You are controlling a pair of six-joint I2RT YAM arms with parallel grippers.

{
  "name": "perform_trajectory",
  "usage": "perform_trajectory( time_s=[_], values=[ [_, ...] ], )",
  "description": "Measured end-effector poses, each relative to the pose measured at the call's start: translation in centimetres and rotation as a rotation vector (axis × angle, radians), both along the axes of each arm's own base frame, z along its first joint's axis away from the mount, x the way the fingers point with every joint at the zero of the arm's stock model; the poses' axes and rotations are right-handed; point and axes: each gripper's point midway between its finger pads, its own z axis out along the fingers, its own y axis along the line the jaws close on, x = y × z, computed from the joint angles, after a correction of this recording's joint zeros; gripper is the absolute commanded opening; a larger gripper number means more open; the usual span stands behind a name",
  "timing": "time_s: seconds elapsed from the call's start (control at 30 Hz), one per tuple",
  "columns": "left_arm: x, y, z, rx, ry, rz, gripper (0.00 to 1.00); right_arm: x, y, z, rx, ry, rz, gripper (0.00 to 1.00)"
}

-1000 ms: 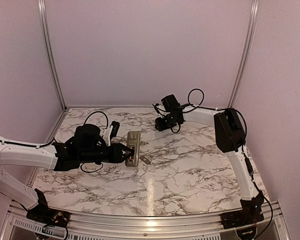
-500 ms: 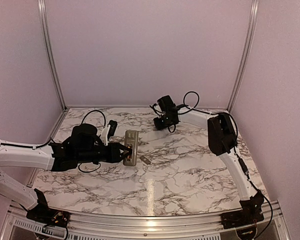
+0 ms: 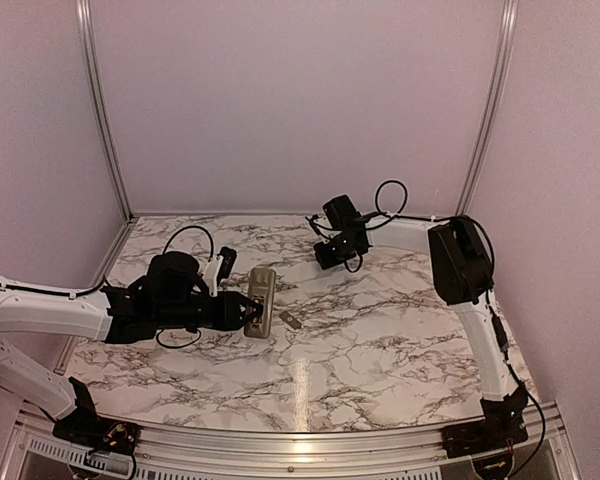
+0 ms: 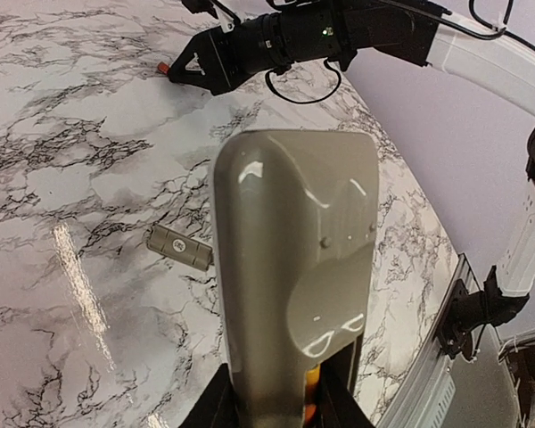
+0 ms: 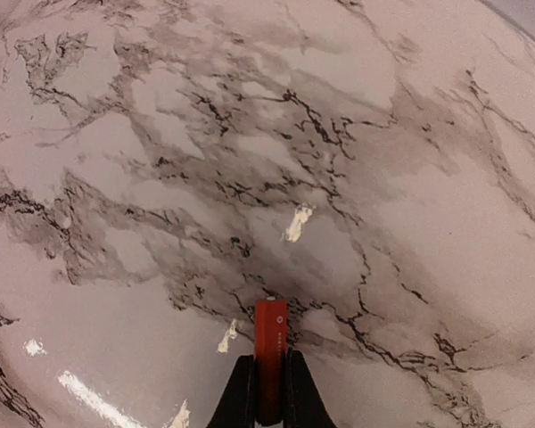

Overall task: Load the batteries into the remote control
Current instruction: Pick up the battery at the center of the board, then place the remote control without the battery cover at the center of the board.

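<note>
My left gripper (image 3: pixel 244 312) is shut on the near end of the remote control (image 3: pixel 261 298) and holds it with its greyish back (image 4: pixel 294 259) up. The open battery recess (image 4: pixel 339 357) lies between the fingers (image 4: pixel 212 403). An orange battery (image 4: pixel 312 392) shows inside it. At the back of the table my right gripper (image 3: pixel 320 260) is shut on another battery (image 5: pixel 270 348), which sticks out past its fingertips low over the marble. That battery's tip (image 4: pixel 162 68) shows in the left wrist view too.
A small loose grey cover plate (image 3: pixel 291 321) lies on the marble table (image 3: pixel 380 340) just right of the remote, and shows again (image 4: pixel 180 247) in the left wrist view. Pale walls with metal corner posts (image 3: pixel 490 110) close off the back and sides.
My right gripper's jaws have closed on the battery at the back of the table. The left gripper has shifted the remote slightly toward the near left.
</note>
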Motion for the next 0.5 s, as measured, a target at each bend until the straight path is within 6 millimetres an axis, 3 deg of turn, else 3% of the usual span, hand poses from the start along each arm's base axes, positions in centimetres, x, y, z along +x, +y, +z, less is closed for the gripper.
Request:
perform_trajectory(
  time_s=[0.1,0.2,0.5],
  values=[
    [-0.9,-0.5,-1.4,0.039,0.017,-0.042,0.18,-2.7,-1.0,0.6,0.011,0.042,0.021,0.00],
    [-2.3,-1.1,-3.4,0.103,0.041,-0.104,0.18,-5.3,-2.0,2.9,0.044,0.055,0.040,0.00],
    [-5.1,-5.1,-8.9,0.311,0.118,-0.296,0.17,-11.7,-3.4,14.9,0.236,-0.091,0.134,0.00]
  ],
)
